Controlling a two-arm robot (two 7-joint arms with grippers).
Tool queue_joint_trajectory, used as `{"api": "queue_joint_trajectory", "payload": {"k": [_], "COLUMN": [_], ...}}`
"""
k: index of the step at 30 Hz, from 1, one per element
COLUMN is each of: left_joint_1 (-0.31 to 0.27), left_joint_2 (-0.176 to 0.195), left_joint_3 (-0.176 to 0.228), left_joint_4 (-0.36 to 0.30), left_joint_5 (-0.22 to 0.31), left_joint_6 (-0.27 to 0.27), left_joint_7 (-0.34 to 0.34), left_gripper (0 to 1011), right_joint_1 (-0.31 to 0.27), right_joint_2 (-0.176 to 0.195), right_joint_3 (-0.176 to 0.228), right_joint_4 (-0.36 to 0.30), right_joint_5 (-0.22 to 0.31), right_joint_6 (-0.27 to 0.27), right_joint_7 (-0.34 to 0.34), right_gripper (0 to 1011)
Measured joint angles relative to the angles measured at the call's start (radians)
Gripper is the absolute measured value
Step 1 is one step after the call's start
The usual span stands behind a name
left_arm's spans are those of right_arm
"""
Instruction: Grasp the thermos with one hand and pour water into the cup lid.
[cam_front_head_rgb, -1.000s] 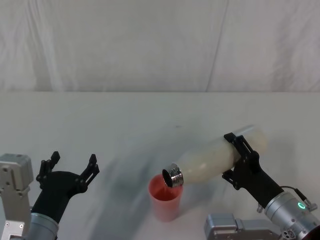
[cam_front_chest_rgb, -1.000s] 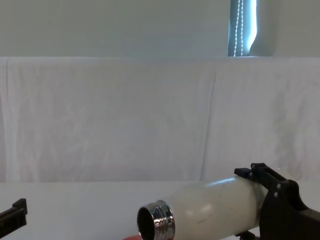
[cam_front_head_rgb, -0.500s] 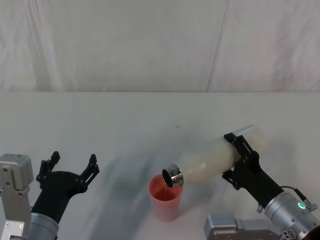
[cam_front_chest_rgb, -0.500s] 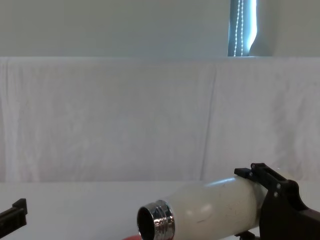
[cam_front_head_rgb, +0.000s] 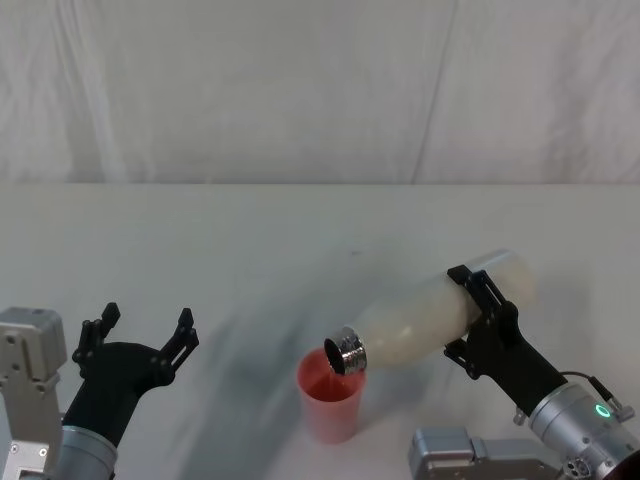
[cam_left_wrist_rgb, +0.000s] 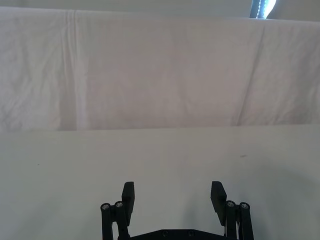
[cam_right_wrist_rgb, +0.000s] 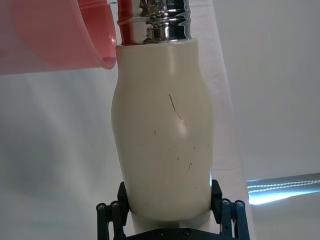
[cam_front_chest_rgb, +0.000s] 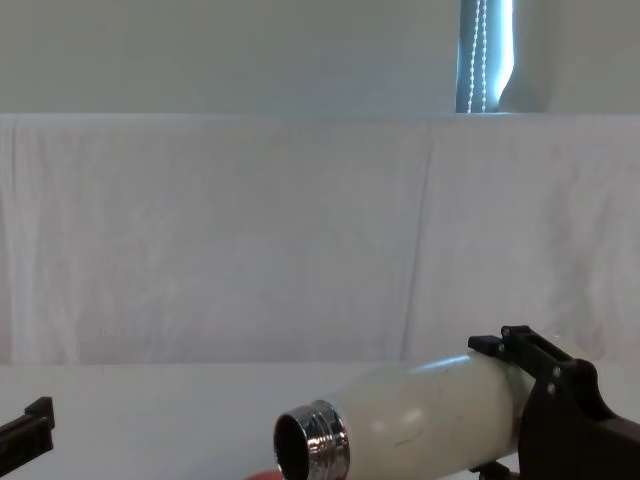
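Observation:
The cream-white thermos (cam_front_head_rgb: 430, 318) is tipped nearly level, and my right gripper (cam_front_head_rgb: 470, 318) is shut on its body. Its shiny steel neck (cam_front_head_rgb: 347, 353) hangs just over the rim of the pink cup lid (cam_front_head_rgb: 328, 396), which stands upright on the table. The right wrist view has the thermos (cam_right_wrist_rgb: 162, 135) between my fingers (cam_right_wrist_rgb: 111, 212), with the cup lid (cam_right_wrist_rgb: 60, 35) right by the neck. From the chest, the thermos (cam_front_chest_rgb: 420, 412) points its open mouth toward me. My left gripper (cam_front_head_rgb: 140, 335) rests open and empty at the near left, also seen as the left gripper (cam_left_wrist_rgb: 173, 197).
The table (cam_front_head_rgb: 300, 230) is bare and white and backed by a white curtain (cam_front_head_rgb: 320, 90). A grey part of my body (cam_front_head_rgb: 470, 455) sits at the near right edge, close under the right arm.

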Motion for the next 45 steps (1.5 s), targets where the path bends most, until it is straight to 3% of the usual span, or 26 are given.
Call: {"api": "queue_joint_trajectory", "payload": {"k": [45], "left_joint_1": [0.000], "left_joint_2": [0.000], "left_joint_3": [0.000], "left_joint_4": [0.000], "left_joint_5": [0.000], "left_joint_6": [0.000], "left_joint_7": [0.000], "left_gripper": [1001], "right_joint_1": [-0.001], "right_joint_2": [0.003], "right_joint_3": [0.001], "right_joint_4": [-0.001], "right_joint_5": [-0.002], "right_joint_6": [0.002], "right_joint_7": [0.001], "right_gripper": [964]}}
